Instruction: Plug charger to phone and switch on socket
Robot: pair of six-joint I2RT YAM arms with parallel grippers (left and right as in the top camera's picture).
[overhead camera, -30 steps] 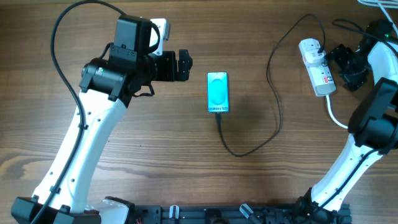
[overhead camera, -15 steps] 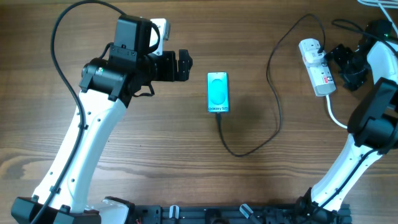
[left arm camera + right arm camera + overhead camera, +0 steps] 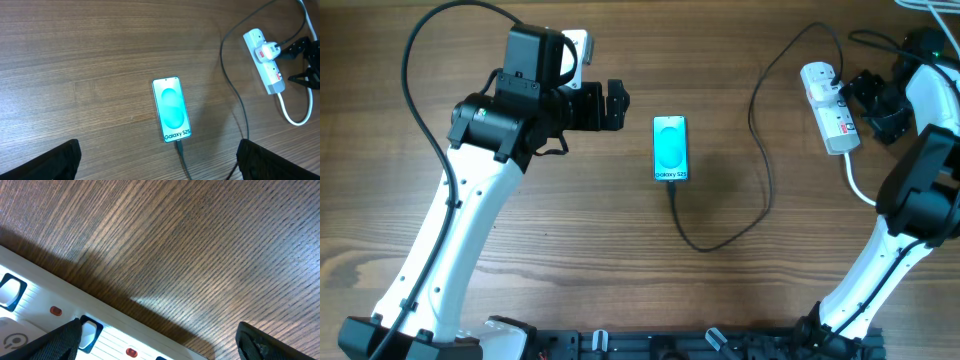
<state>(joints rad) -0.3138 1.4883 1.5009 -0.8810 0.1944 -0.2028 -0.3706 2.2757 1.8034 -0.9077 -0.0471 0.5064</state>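
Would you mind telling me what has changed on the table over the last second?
The right pincer, open beside the socket, stayed where it was. Nothing was taken hold of or let go. The left pincer, the phone, the charger and the socket stayed as they were.
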